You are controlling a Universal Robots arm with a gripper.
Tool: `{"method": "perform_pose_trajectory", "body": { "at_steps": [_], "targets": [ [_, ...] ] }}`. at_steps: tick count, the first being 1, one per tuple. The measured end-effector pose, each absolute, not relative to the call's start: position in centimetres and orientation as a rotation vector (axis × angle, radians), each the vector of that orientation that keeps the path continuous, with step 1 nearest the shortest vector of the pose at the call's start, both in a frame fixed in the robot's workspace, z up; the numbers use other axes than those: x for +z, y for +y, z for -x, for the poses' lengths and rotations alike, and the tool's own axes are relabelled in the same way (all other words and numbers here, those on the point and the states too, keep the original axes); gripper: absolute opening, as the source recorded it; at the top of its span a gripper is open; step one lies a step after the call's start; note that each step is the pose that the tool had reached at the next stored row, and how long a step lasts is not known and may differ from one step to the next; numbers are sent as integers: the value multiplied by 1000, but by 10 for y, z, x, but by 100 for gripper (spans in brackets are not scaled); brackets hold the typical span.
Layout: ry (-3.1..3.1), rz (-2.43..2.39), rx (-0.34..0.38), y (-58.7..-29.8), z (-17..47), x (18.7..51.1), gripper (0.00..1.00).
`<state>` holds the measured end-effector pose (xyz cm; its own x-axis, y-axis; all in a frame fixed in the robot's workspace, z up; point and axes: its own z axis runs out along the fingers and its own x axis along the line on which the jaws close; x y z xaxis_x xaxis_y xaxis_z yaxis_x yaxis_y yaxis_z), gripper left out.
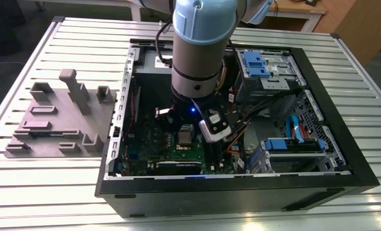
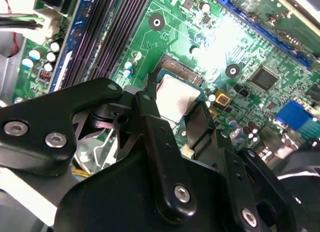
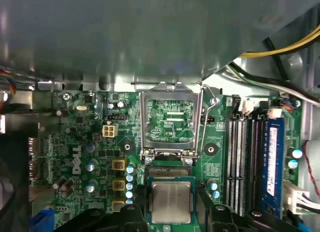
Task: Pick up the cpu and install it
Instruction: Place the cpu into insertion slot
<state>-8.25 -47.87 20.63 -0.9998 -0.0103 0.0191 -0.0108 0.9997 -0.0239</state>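
The cpu, a small square chip with a pale metal top, lies over the socket of the green motherboard inside the open computer case. My gripper reaches down into the case, with a black finger close against each side of the chip, so it looks shut on it. Whether the chip rests fully in the socket or hangs just above it cannot be told. The socket's metal load plate stands flipped open just beyond the chip. In the exterior view the gripper is over the middle of the board.
Dark memory slots run alongside the socket. A grey plastic fixture sits on the slatted table on the exterior view's left. Drive bays with blue clips and loose cables crowd the case on the exterior view's right.
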Motion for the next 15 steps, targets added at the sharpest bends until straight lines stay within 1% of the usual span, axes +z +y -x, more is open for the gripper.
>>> {"method": "perform_pose_trajectory", "body": {
  "at_steps": [10, 15],
  "targets": [
    [-3118, -17, 37, -479, 83, 190, 47],
    [-3117, -16, 37, -479, 83, 189, 47]
  ]
}}
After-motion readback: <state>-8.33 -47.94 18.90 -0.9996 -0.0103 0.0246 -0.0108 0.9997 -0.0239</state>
